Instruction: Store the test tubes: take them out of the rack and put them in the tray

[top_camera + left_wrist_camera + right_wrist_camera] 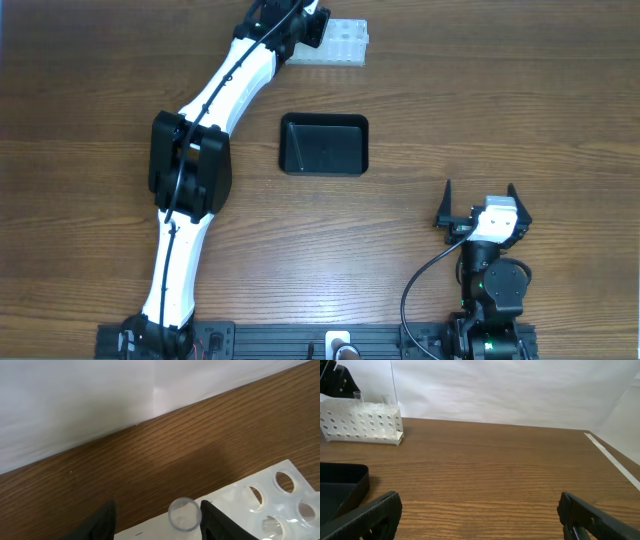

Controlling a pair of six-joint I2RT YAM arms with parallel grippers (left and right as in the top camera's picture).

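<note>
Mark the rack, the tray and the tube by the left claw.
rack (342, 42), top view, its holed top.
tray (324, 118), top view, far rim.
tube (185, 513), left wrist view, its open mouth.

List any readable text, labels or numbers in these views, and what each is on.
No readable text in any view.
Rack: white perforated plastic, no print seen.
Tray: plain black, no label seen.
Test tube: clear, no markings visible.
Table: wood grain, no signs.
</note>
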